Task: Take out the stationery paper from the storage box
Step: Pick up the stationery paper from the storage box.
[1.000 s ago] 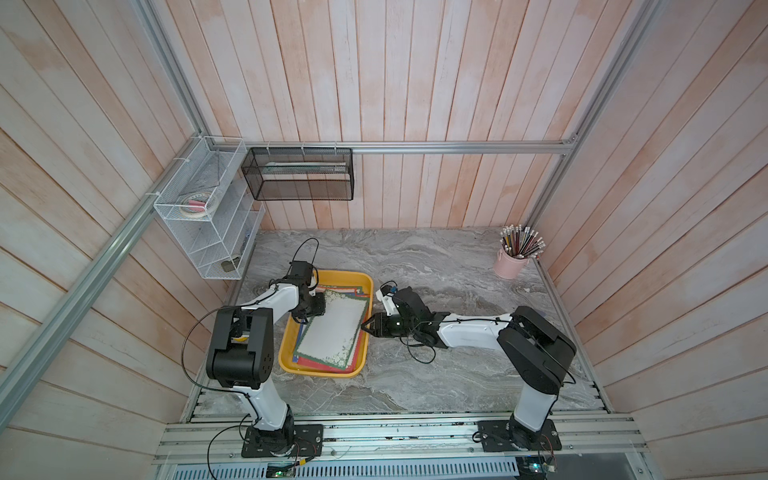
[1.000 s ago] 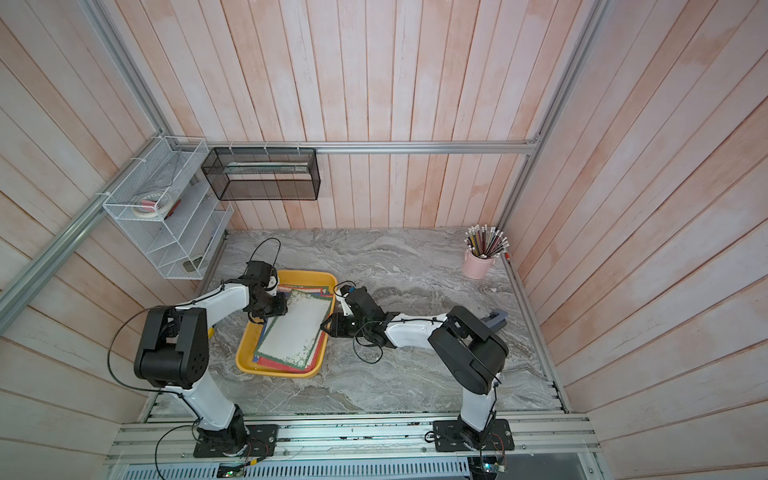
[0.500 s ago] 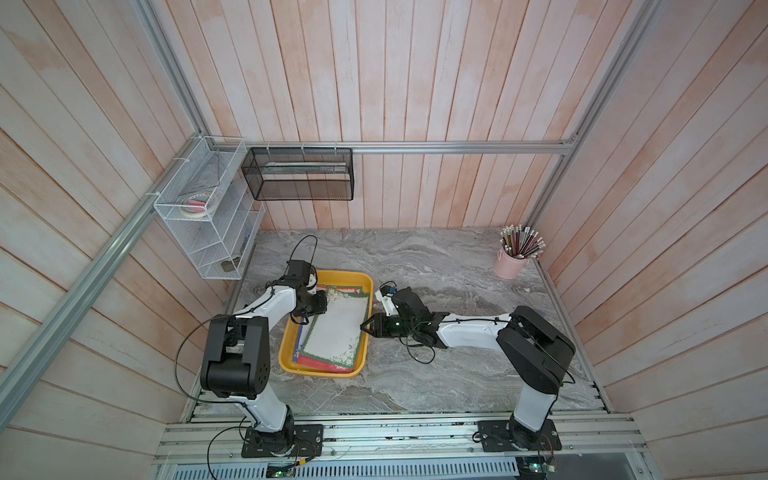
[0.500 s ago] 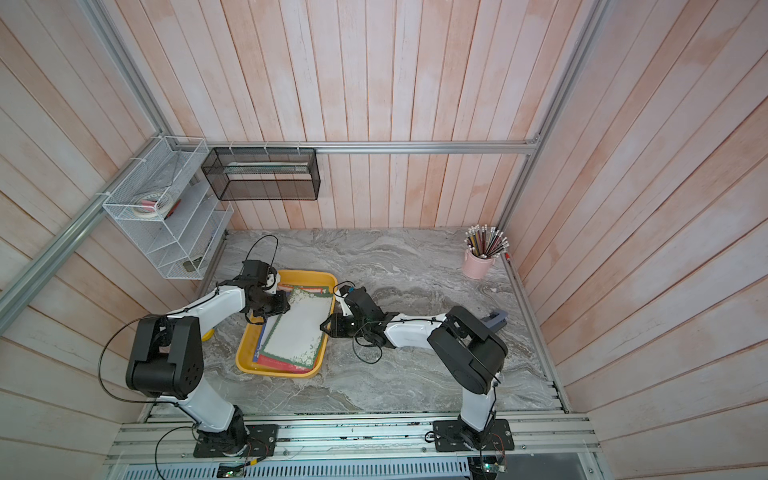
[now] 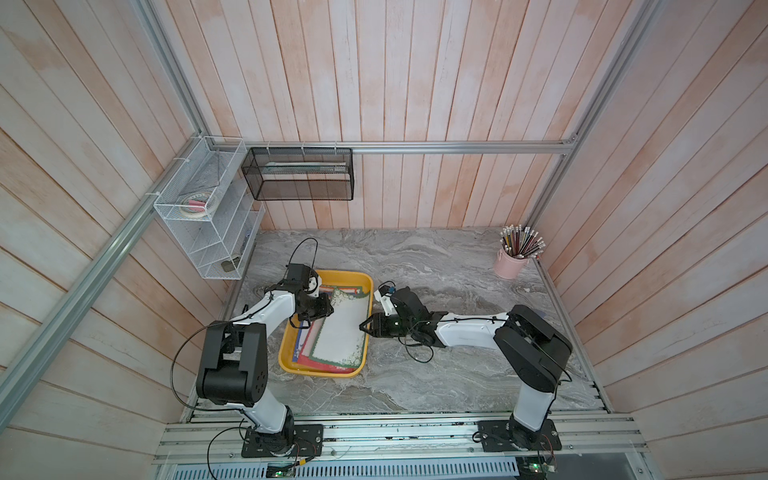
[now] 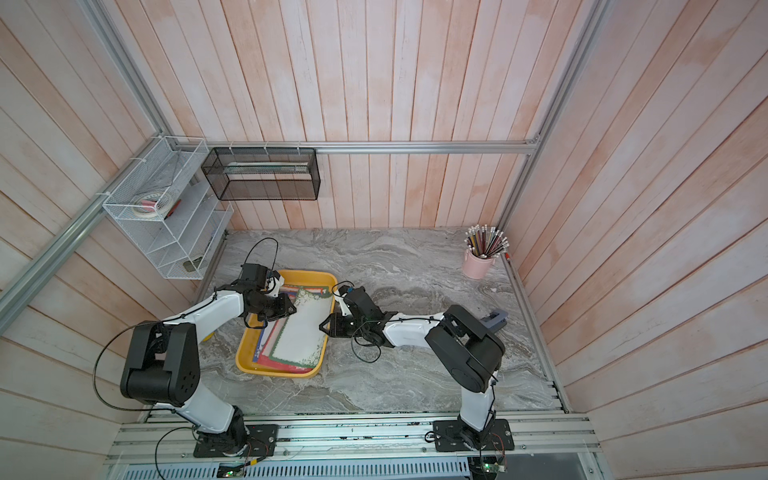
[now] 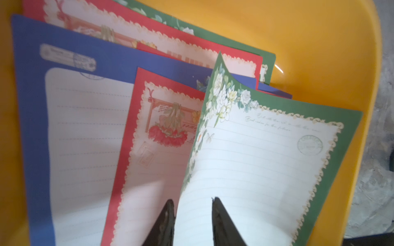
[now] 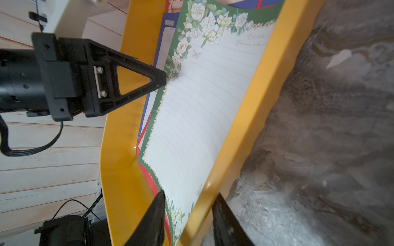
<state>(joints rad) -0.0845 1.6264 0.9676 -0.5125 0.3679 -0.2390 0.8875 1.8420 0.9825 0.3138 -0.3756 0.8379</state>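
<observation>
Shallow yellow plastic storage box point(image 5: 345, 275), with rounded corners and glossy low walls, sits left of centre on the veined grey marble tabletop point(image 5: 457, 266). Inside it the stationery paper point(image 5: 343, 328) is fanned out: thin lined sheets with pale middles and scalloped lace edging, framed by flat borders of blue, red and green. On top is the green one, white roses at its far left corner. It lies askew, with its left edge curled up off the pile. The left fingers point(image 7: 221, 223), black wedge shapes, stand spread on either side of that lifted edge. Paper shows in the gap between them, not pinched flat. The right fingers point(image 8: 153, 223) straddle the box's right wall, one inside above the sheet's right edge, one outside. Can't tell whether they clamp the wall.
</observation>
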